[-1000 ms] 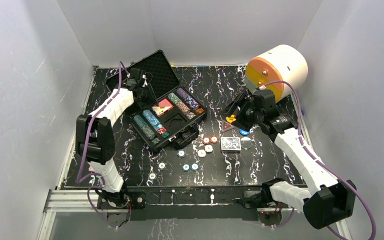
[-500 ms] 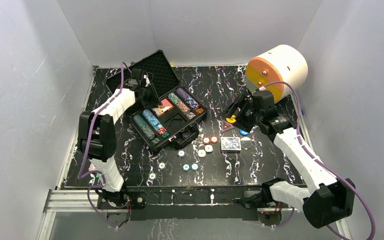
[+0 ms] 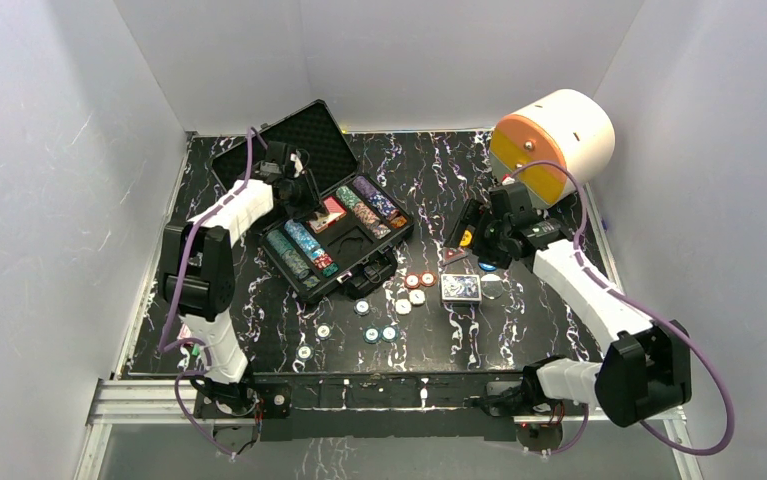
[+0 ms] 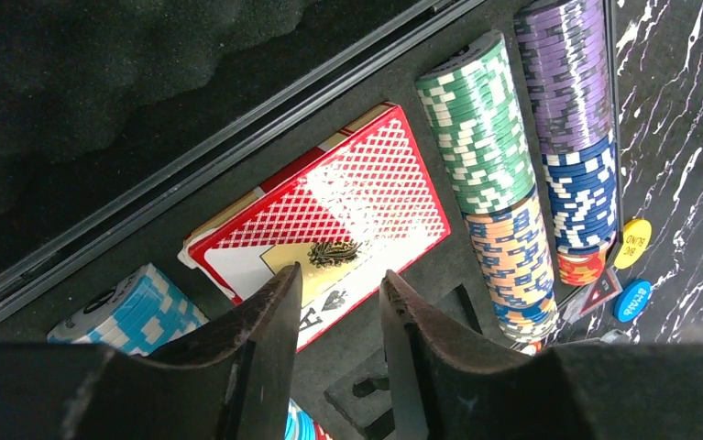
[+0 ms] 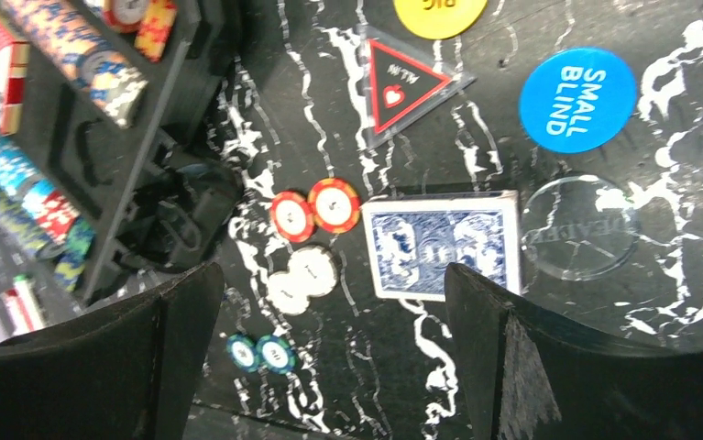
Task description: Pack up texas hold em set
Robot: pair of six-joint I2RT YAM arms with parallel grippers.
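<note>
My right gripper (image 5: 331, 269) hangs wide open, empty, over the blue deck (image 5: 441, 243) on the table (image 5: 393, 385) near the case (image 3: 304, 140), so I'd centre and straddle it squarely; left gripper (image 4: 338, 273), barely parted, empty, over the cased red deck (image 4: 329, 211).

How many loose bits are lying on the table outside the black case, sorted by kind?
Poker chips: 9
Blue-backed card deck: 1
Yellow button: 1
Blue button: 1
Clear dealer disc: 1
Red triangle marker: 1
Total: 14
</note>
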